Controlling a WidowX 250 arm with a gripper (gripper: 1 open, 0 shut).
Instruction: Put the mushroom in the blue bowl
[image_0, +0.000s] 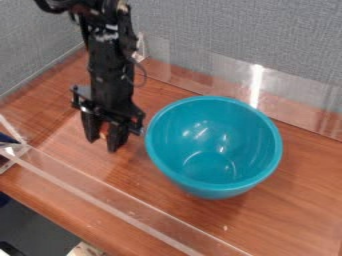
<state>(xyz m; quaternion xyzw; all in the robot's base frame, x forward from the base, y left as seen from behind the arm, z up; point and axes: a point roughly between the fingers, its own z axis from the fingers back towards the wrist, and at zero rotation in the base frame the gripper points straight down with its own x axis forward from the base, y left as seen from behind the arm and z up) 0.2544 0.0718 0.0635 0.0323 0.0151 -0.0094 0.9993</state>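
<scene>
My black gripper (110, 140) hangs fingers-down over the wooden table (54, 105), just left of the blue bowl (249, 122). Its jaws stand drawn together, a little above the wood. The mushroom is almost wholly hidden between the dark fingers (94, 128); no orange cap shows on the table under them. The teal bowl sits upright with nothing inside, and its left rim lies close to the gripper's right side.
A clear plastic strip (120, 205) runs along the table's front edge, and a clear panel (274, 85) stands behind the bowl. Something dark blue and white (11, 150) pokes in at the left edge. A grey wall backs the table.
</scene>
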